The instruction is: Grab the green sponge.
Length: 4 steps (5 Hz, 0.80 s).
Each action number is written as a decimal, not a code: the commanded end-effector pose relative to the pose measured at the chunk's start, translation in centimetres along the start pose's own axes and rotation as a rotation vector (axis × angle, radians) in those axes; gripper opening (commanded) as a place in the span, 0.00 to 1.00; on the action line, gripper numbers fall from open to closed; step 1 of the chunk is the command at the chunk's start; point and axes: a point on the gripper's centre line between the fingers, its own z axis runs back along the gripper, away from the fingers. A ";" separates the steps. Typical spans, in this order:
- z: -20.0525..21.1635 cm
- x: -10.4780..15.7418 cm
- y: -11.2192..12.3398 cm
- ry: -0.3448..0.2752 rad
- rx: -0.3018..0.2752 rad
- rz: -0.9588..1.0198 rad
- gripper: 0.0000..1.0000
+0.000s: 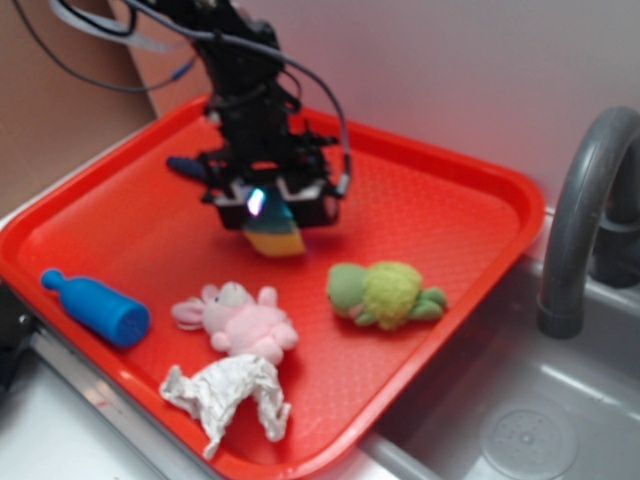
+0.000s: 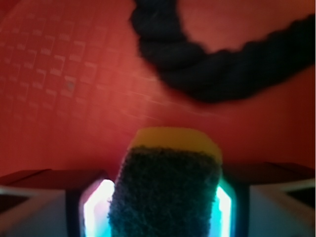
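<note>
Gripper (image 1: pixel 272 215) above the red tray (image 1: pixel 450 210), jaws closed on the green sponge (image 2: pixel 168 190), sponge wedged between the fingers (image 2: pixel 96 207), dark scouring face toward the wrist camera, yellow foam beyond, dark rope (image 2: pixel 217 74) lying farther off on the tray

A red tray (image 1: pixel 480 200) carries a blue bottle (image 1: pixel 98 308), pink plush (image 1: pixel 240 322), crumpled paper (image 1: pixel 228 393), green turtle plush (image 1: pixel 385 294) and dark rope (image 2: pixel 217 64).

The small green sponge (image 2: pixel 168 190) had a coarse, matt scouring face on soft yellow foam; the red plastic tray (image 1: pixel 440 200) looked finely textured.
</note>
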 end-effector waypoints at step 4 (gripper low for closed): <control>19.4 -2.2 8.6 -0.175 -0.271 -0.337 0.00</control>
